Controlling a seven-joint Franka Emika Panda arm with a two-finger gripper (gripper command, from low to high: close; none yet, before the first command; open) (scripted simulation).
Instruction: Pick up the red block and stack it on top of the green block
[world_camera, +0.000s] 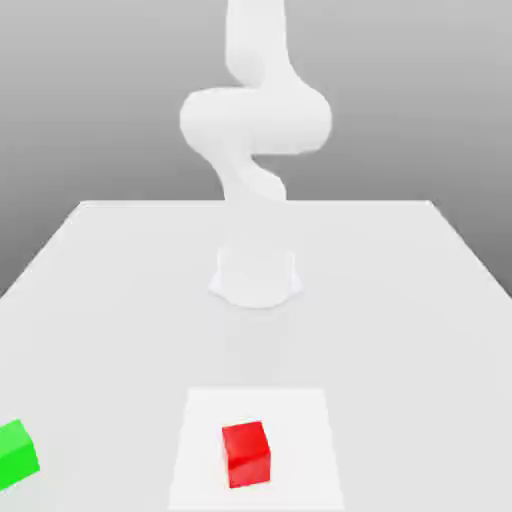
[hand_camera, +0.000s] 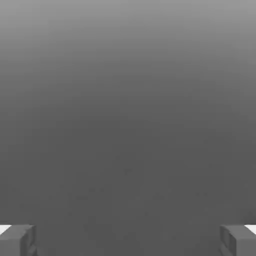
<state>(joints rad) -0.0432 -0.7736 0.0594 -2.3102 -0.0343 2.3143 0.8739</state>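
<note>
The red block (world_camera: 245, 453) is a small cube resting on the white table (world_camera: 400, 300), near its front edge and about midway across. The green block (world_camera: 15, 452) sits on the table at the exterior view's far left, partly cut off by the frame edge and well apart from the red one. In the hand view my gripper (hand_camera: 128, 240) is open, its two grey fingertips (hand_camera: 17, 240) standing far apart with nothing between them against a plain grey background.
The white arm (world_camera: 255, 120) rises from its round base (world_camera: 256, 275) at the middle of the table and curves up out of the frame. A lighter square patch (world_camera: 300, 420) lies under the red block.
</note>
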